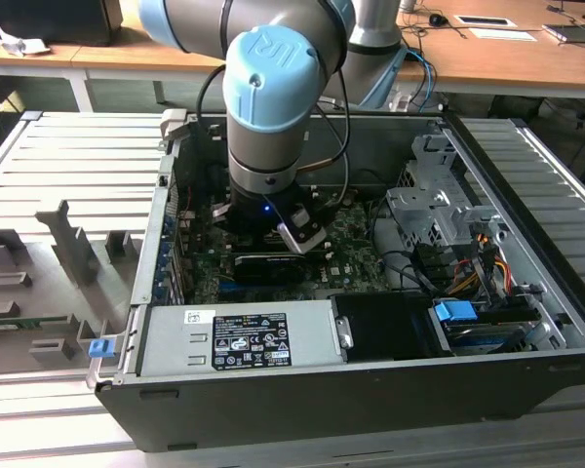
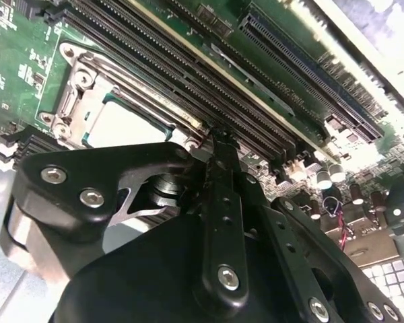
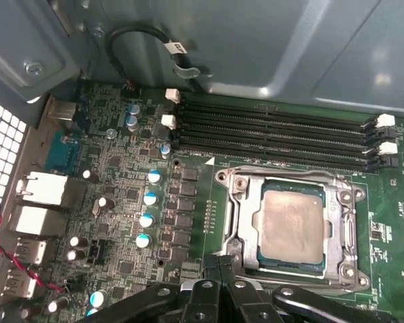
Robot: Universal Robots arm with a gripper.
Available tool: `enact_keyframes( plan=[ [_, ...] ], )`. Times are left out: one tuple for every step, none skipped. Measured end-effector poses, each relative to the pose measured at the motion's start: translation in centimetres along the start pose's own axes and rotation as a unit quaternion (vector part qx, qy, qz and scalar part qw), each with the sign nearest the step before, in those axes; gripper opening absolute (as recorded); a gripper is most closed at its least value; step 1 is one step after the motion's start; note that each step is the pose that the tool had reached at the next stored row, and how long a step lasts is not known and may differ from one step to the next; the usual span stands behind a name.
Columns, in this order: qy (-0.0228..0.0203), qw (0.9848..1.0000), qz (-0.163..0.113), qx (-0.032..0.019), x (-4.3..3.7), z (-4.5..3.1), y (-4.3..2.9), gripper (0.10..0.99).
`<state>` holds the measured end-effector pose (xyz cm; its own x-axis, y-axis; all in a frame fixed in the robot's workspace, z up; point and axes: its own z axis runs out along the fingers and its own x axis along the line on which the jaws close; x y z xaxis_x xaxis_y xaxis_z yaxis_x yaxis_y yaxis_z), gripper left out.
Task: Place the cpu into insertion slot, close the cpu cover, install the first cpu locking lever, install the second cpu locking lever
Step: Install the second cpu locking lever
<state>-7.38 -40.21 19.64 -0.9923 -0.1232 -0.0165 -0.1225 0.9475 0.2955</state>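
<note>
Cpu seated in its socket, cover down, gripper pinched shut just beside it.

In the first wrist view the motherboard [image 3: 135, 202] fills the middle and right, with memory slots [image 3: 276, 138] running left to right at 12 o'clock of the socket. The cpu [image 3: 291, 225] lies flat and square inside the cpu cover [image 3: 239, 215], its edges parallel to those slots. The gripper [image 3: 217, 264] sits at 7 o'clock of the cpu, fingers closed together and holding nothing, tips at the cover's near edge. In the exterior view the arm [image 1: 273, 88] reaches down into the case [image 1: 526, 292].
</note>
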Motion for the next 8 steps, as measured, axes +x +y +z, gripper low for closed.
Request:
enact_keyframes(
  plan=[
    [0.0000, 1.0000, 0.000, -0.0007, 0.05, 0.05, -0.01, 0.106],
    [0.0000, 1.0000, 0.000, -0.0011, 0.09, 0.10, -0.01, 0.106],
    [0.0000, 1.0000, -0.001, -0.0022, 0.17, 0.19, -0.01, 0.106],
    [0.0000, 1.0000, -0.001, -0.0024, 0.20, 0.21, -0.01, 0.106],
    [-0.0001, 1.0000, -0.001, -0.0025, 0.22, 0.18, 0.00, 0.106],
    [-0.0002, 1.0000, -0.001, -0.0026, 0.23, 0.02, 0.07, 0.106],
    [-0.0002, 1.0000, -0.001, -0.0026, 0.24, -0.36, 0.19, 0.106],
    [-0.0001, 1.0000, -0.001, -0.0025, 0.24, -0.70, 0.31, 0.106]
  ],
)
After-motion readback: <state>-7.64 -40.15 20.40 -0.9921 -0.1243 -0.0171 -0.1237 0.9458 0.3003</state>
